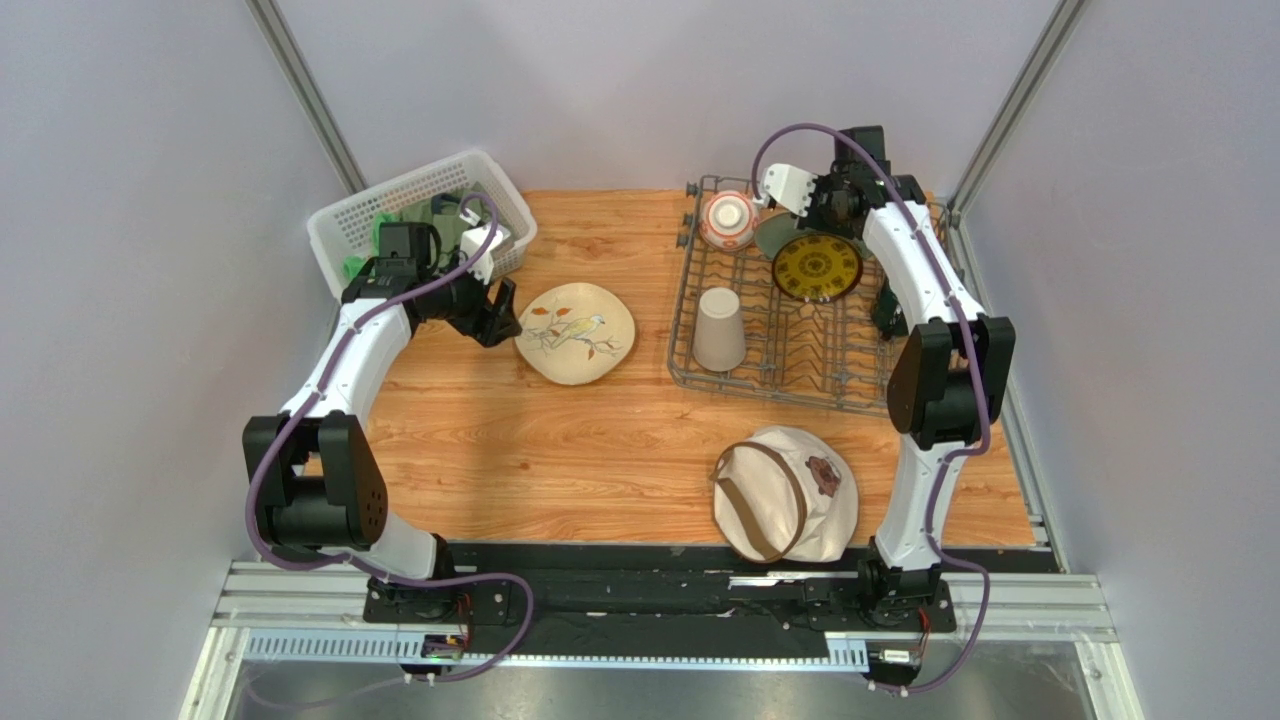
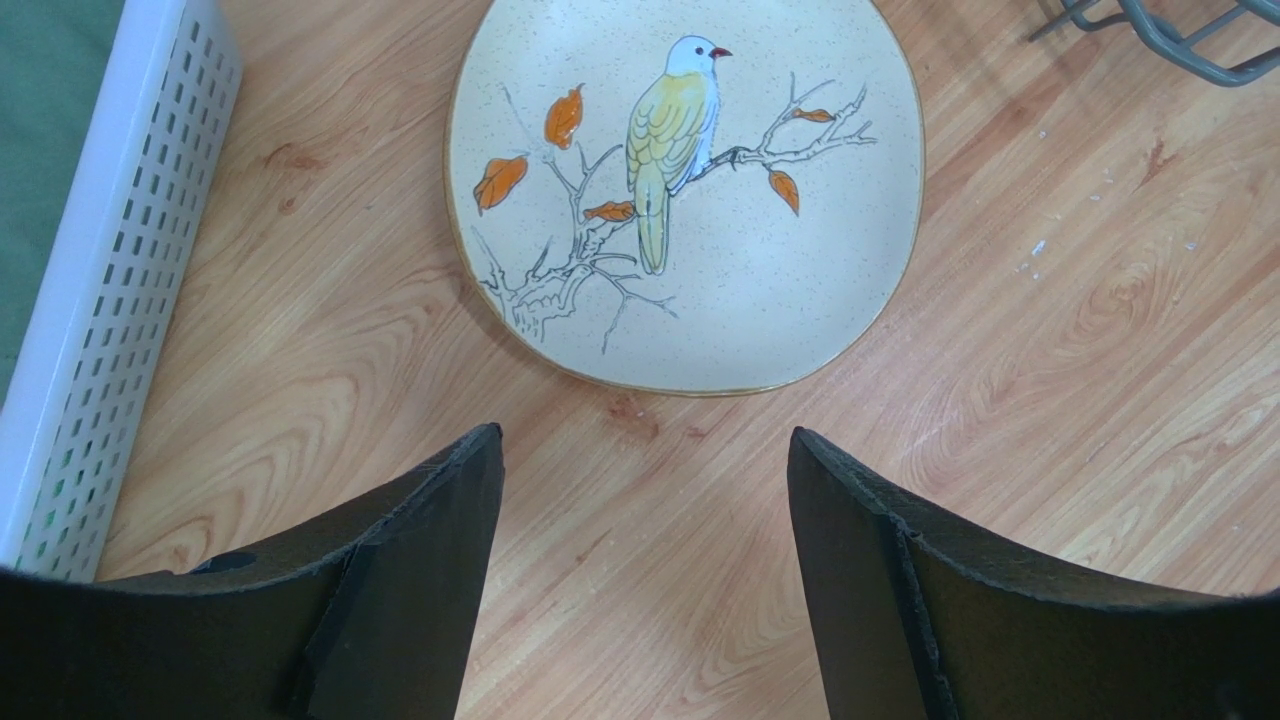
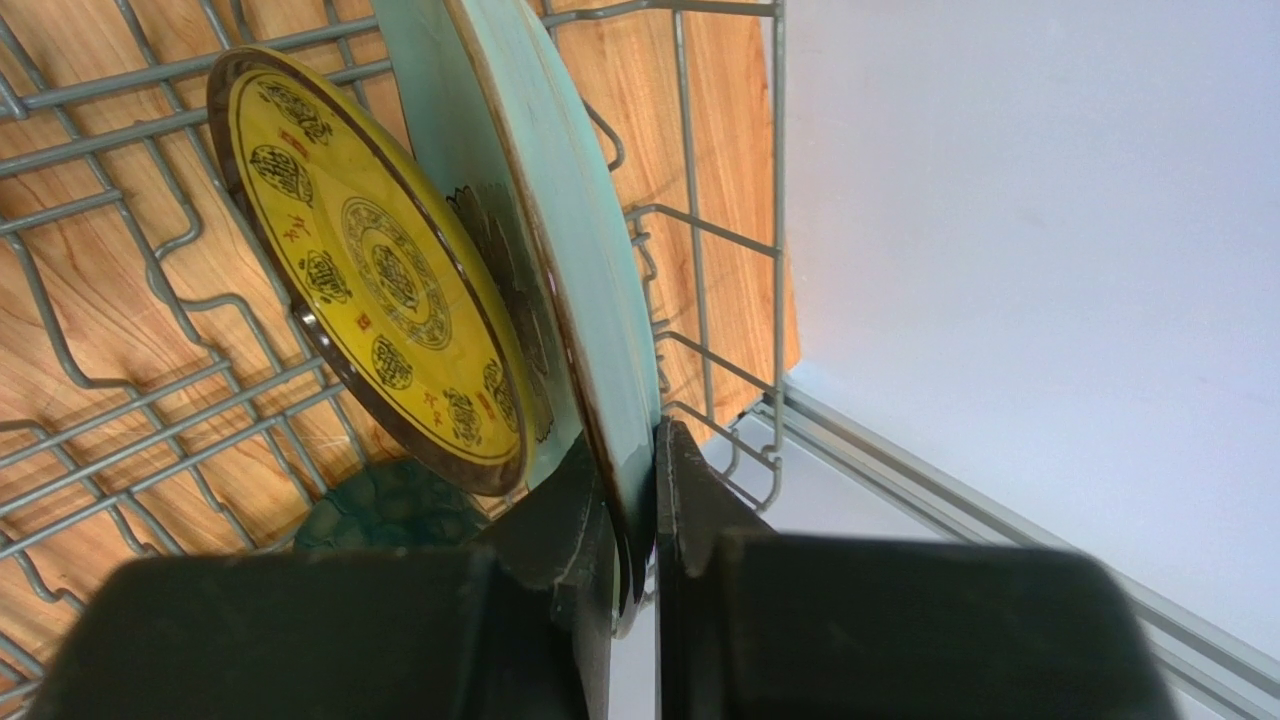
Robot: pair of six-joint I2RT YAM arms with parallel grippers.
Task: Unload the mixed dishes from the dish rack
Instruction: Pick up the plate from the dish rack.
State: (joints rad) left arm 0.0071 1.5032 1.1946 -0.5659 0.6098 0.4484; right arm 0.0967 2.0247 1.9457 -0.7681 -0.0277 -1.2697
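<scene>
The dark grey dish rack [image 1: 679, 323] stands at the back right. In it are an upturned beige tumbler [image 1: 720, 327], a red-and-white patterned bowl [image 1: 730, 219], a small dark yellow-patterned plate [image 1: 818, 267] and a pale green plate [image 3: 556, 225] standing on edge behind it. My right gripper [image 3: 639, 443] is shut on the pale green plate's rim at the rack's far side. Something dark green and rounded [image 3: 383, 510] shows below the yellow plate [image 3: 376, 270]. The cream bird plate [image 1: 576, 333] lies flat on the table. My left gripper [image 2: 643, 438] hangs open just short of that plate [image 2: 684, 195], holding nothing.
A white lattice basket [image 1: 421, 210] with green items stands at the back left, close beside my left arm. A round beige hat [image 1: 784, 492] lies near the front right. The rack's raised wire side [image 3: 706, 225] is next to my right fingers; grey walls enclose the table.
</scene>
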